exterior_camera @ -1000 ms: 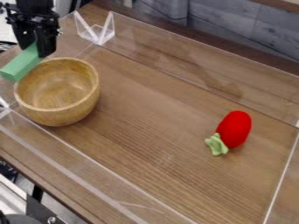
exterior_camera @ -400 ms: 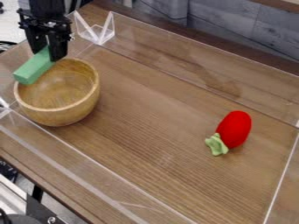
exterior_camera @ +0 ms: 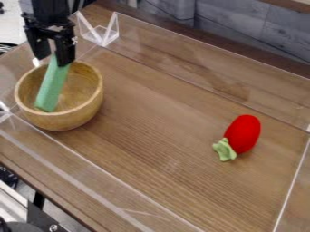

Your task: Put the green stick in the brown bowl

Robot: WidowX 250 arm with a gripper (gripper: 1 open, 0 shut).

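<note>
The green stick (exterior_camera: pixel 50 87) is in the brown bowl (exterior_camera: pixel 90 93), lying lengthwise with its lower end down inside and its other end reaching up toward the far rim (the end nearest the arm). Its broad, flat face shows pale green against the light wood.

Just above that far rim hangs the end effector (exterior_camera: pixel 53 49), dark and coming in from the top left corner. Its fingers stand apart, spread to either side of the stick's upper end (whether either one brushes the stick is too small to tell).

The bowl sits on the left part of the wooden desk (exterior_camera: pixel 158 127), round and thick-walled, close to the desk's left edge. Behind it and a little to the right is a white, angular outline (exterior_camera: pixel 101 30) (what it is made of, I can't make out).

Well apart from the bowl, over on the right, a red strawberry toy (exterior_camera: pixel 244 132) rests on the desk, its small leafy green top (exterior_camera: pixel 224 149) pointing toward the near side and slightly left. A dark grey strip (exterior_camera: pixel 260 25) runs along the desk's far edge at the upper right.
</note>
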